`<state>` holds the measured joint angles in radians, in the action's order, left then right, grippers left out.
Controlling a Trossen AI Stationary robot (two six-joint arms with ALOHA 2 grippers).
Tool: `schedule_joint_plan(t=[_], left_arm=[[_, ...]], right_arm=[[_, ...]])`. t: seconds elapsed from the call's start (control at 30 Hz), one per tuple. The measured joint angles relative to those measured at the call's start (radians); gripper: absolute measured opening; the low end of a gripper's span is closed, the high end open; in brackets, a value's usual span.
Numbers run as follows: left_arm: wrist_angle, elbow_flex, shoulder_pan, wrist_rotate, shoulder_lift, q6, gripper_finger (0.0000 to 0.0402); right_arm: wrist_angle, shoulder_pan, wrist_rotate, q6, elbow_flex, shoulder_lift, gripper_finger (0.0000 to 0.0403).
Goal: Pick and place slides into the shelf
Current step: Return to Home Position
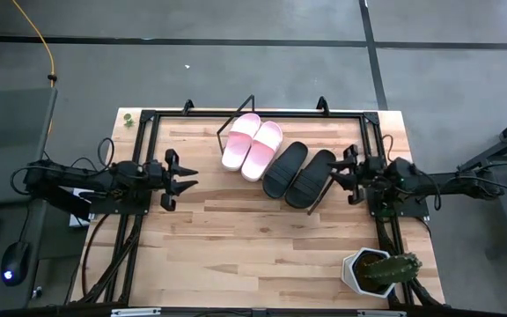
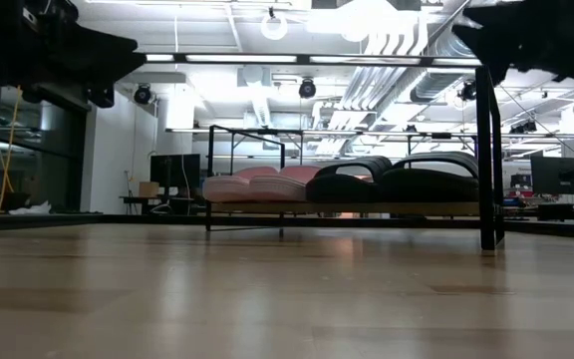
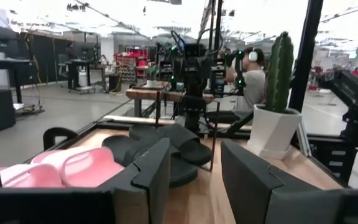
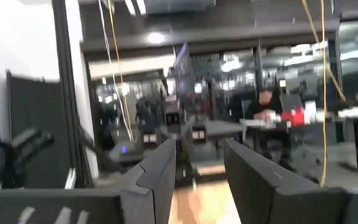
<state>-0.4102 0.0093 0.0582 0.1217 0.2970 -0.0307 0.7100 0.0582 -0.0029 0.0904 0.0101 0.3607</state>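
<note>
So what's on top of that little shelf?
Four slides in a row: two pink slides, then two black slides. They hide nearly all of the shelf; only its front edge and wire frame show. Left gripper and right gripper wait open at the sides.

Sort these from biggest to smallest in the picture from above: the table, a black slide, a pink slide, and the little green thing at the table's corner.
1. table
2. black slide and pink slide: they look about the same, so it's a tie
3. little green thing, by far the smallest
</note>
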Motion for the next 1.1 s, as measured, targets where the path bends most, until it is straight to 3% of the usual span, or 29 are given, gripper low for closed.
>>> schedule_joint_plan(t=[0.4, 0.67, 1.1], left_arm=[[0.026, 0.0, 0.0, 0.003, 0.0, -0.01, 0.0128], [0.073, 0.0, 0.0, 0.003, 0.0, -0.024, 0.0128], [0.097, 0.0, 0.0, 0.003, 0.0, -0.028, 0.0128]], right_arm=[[-0.183, 0.0, 0.016, 0.018, -0.001, -0.001, 0.0128], [-0.204, 0.0, -0.012, 0.021, -0.001, -0.002, 0.0128], [-0.275, 0.0, -0.17, 0.047, 0.002, -0.003, 0.0128]])
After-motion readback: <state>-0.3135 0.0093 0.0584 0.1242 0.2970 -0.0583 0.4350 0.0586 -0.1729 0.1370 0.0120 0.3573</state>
